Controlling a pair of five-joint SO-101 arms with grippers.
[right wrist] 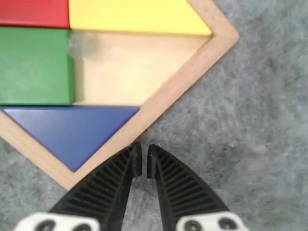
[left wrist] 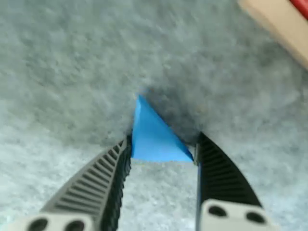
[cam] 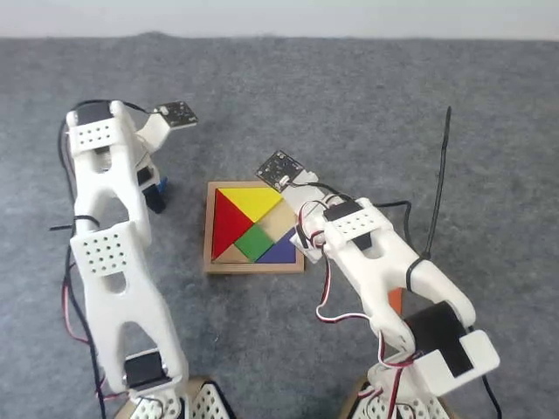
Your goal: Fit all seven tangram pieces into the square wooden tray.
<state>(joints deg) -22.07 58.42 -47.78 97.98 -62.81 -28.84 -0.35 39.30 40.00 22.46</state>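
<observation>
Pinching the light blue triangle (left wrist: 154, 132) for its trip to the square wooden tray (cam: 210, 229)
Left gripper (left wrist: 161, 144) clamps the triangle's base on the carpet (cam: 393, 105), near the tray. It likely wants a level lift, then a turn to match the bare gap (right wrist: 120, 72) beside the green square (right wrist: 33, 65). Right gripper (right wrist: 144, 154), jaws nearly shut on nothing, sits just outside the rim.
</observation>
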